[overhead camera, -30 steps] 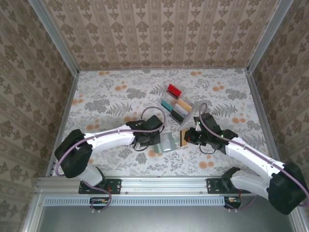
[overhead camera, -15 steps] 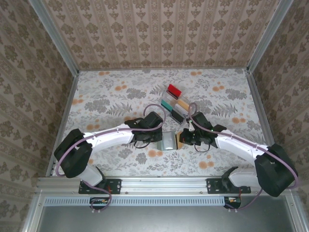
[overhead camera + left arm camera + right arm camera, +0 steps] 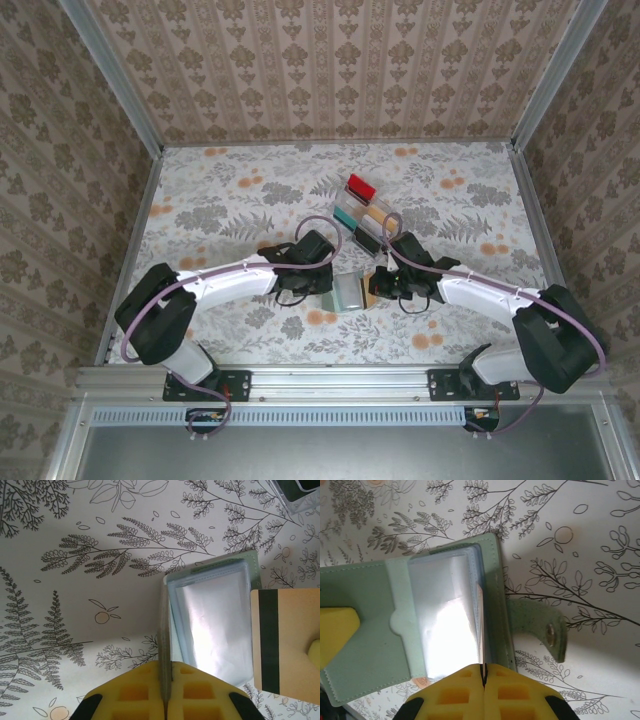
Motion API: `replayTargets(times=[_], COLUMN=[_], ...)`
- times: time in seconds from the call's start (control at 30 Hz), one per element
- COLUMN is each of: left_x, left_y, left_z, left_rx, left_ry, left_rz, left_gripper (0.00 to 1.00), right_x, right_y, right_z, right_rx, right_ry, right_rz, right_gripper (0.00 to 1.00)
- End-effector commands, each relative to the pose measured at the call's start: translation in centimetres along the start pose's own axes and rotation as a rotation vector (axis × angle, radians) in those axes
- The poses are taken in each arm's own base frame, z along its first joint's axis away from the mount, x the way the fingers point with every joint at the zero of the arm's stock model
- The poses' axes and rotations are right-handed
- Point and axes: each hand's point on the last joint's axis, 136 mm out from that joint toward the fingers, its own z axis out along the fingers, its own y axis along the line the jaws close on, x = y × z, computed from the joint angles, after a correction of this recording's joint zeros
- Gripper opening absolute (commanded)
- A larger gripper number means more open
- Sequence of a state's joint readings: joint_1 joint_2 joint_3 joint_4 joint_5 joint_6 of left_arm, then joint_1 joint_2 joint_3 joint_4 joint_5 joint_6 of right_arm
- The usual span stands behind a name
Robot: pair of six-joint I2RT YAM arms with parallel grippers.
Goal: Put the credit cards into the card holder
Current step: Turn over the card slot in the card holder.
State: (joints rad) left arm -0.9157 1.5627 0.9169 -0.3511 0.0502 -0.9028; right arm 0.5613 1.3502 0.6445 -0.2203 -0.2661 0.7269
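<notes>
card holder: open in the middle of the table, between both grippers
left gripper: pinching the holder's green cover
right gripper: pinching a tan card; its edge is at the clear pockets; not pushed in yet, I think
left to do: more cards wait in the clear tray just behind
table: flower-and-leaf cloth
room: patterned walls all round

Sage-green card holder lies open, clear sleeves up; tan black-striped credit card meets its sleeve edge
</notes>
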Motion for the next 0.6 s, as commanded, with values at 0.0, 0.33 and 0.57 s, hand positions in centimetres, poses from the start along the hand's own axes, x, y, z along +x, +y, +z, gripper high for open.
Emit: replayTargets(times=[0.0, 0.33, 0.57], left_x=[0.7, 1.3, 1.3], left_y=[1.2, 1.6, 1.7], left_z=[0.6, 1.6, 1.9], left_rx=[-0.036, -0.056, -0.059], left_ry=[0.032, 0.071, 0.075], left_rz=[0.031, 0.064, 0.064], left_gripper=[0.0, 0.0, 0.0], right_x=[-0.4, -0.6, -0.7], right_y=[-0.3, 0.7, 0.3], right_z=[-0.5, -0.4, 0.0], right_rx=[0.036, -0.006, 0.019], right_ry=[-0.025, -0.017, -0.015], right_rz=[-0.027, -0.046, -0.036], right_gripper=[0.02, 0.03, 0.03])
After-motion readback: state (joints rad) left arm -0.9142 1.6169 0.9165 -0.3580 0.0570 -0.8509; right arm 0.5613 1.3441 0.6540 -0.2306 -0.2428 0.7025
